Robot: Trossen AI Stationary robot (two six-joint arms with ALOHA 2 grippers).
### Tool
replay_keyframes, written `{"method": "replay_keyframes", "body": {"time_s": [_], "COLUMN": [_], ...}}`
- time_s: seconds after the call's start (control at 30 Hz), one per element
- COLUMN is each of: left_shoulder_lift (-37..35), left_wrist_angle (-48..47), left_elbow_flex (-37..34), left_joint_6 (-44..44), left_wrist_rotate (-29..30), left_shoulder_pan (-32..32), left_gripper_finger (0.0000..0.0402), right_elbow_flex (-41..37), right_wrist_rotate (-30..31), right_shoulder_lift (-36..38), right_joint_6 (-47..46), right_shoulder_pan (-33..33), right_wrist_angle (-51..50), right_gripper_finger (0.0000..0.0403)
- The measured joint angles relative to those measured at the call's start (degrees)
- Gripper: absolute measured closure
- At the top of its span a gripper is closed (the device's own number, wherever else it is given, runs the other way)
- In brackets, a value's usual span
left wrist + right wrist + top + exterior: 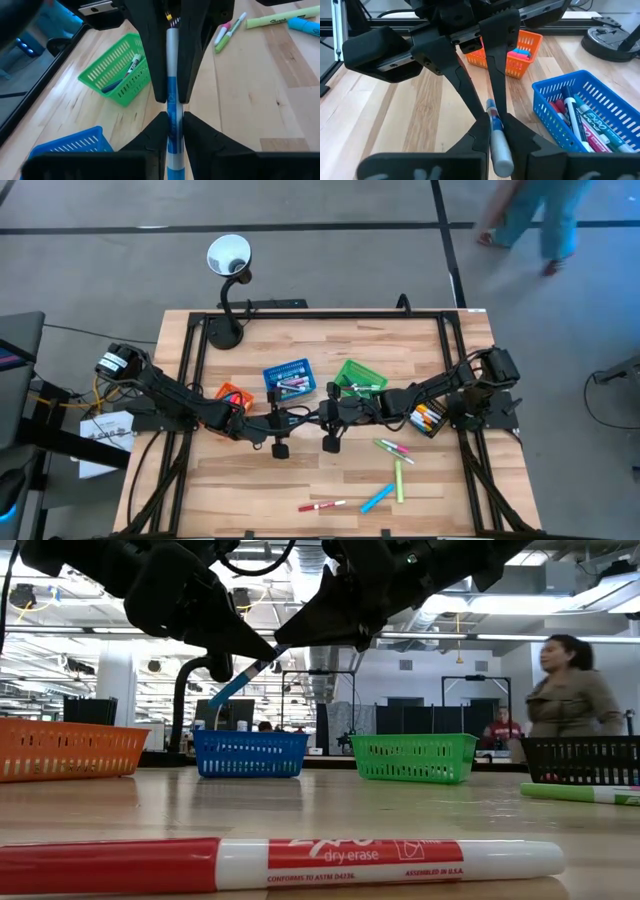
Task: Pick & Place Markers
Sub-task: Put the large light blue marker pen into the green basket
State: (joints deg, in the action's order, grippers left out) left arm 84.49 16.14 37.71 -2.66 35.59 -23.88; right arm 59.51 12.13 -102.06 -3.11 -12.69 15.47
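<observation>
Red marker lies nearest; above, both grippers pinch one blue marker, which could drop if either loosens early.

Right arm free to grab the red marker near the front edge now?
Probably not yet. The right gripper is shut on the blue marker, mid-air against the left gripper. The way to the red marker looks unobstructed, but its jaws are occupied.
</observation>
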Motion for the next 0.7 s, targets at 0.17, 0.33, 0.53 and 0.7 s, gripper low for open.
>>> {"method": "replay_keyframes", "body": {"time_s": [0.17, 0.33, 0.53, 0.7], "left_shoulder_lift": [0.02, 0.02, 0.02, 0.02], "left_wrist_angle": [0.03, 0.30, 0.19, 0.13], "left_elbow_flex": [0.00, 0.00, 0.00, 0.00], "left_joint_6": [-0.10, -0.09, 1.52, 1.62], "left_wrist_rotate": [0.00, -0.70, -1.04, -1.11], "left_shoulder_pan": [0.04, 0.11, 0.09, 0.07], "left_gripper_finger": [0.0328, 0.0282, 0.0228, 0.0221], "right_elbow_flex": [0.07, 0.00, 0.00, -0.02], "right_wrist_rotate": [-0.03, -0.76, 2.18, 14.17], "right_shoulder_lift": [0.05, 0.00, 0.91, 7.53], "right_joint_6": [-2.53, -3.39, -3.47, -6.90], "right_shoulder_pan": [0.00, -0.08, -0.07, -0.43], "right_wrist_angle": [-1.37, -2.95, -6.82, -20.13], "right_gripper_finger": [0.0378, 0.0379, 0.0377, 0.0377]}}
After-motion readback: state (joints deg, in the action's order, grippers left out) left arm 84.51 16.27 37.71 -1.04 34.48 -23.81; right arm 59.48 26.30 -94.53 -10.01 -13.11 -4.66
